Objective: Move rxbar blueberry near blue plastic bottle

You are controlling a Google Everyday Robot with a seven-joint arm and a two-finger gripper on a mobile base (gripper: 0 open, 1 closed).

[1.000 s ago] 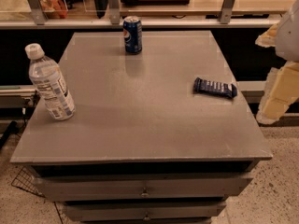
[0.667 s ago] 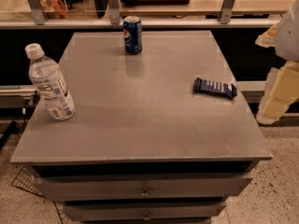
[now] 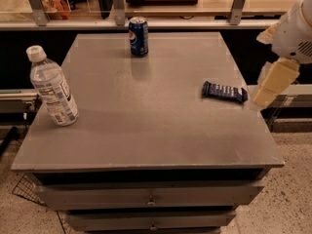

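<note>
the flat, rectangular rxbar blueberry (image 3: 224, 91) in its dark navy wrapper lay near the right edge of the smooth grey table (image 3: 146, 130). the cream gripper (image 3: 274, 84) hung just right of it (open or closed, i could not tell). the clear blue plastic bottle (image 3: 52, 89) stood at the left edge.

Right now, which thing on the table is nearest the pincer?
The rxbar blueberry, lying flat at the table's right edge, just beside the pincer off that edge; the Pepsi can and blue plastic bottle stand farther left.
</note>
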